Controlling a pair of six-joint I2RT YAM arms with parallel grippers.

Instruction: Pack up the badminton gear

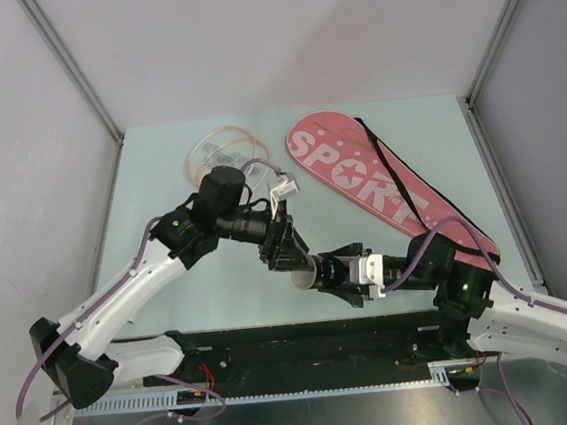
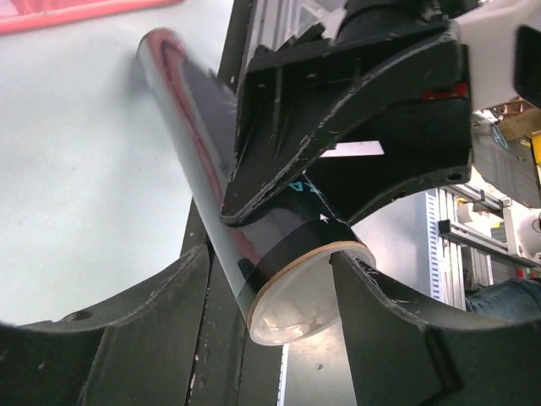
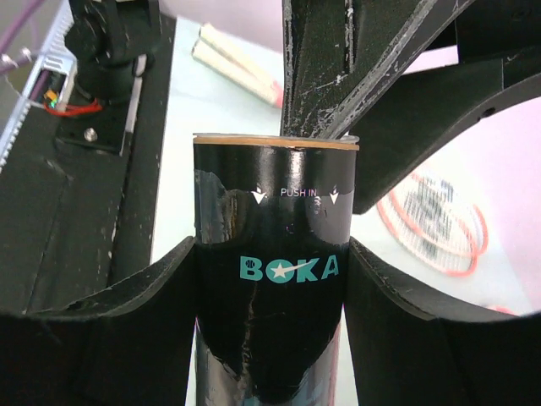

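Observation:
The black tube, lettered "BOKA" and "PUSH IN", is clamped between my right gripper's fingers and held above the table. In the top view its pale end pokes out of the right gripper. My left gripper is open astride the tube's open mouth; its right finger touches the rim and the left finger stands apart. It meets the tube end in the top view. The pink and white rackets and the pink "SPORT" cover lie at the back. No shuttlecock shows clearly.
The black base rail runs along the near edge under both arms. Two cream rods with pink ends lie on the table beyond the tube. The rackets also show in the right wrist view. Walls close in the table's sides.

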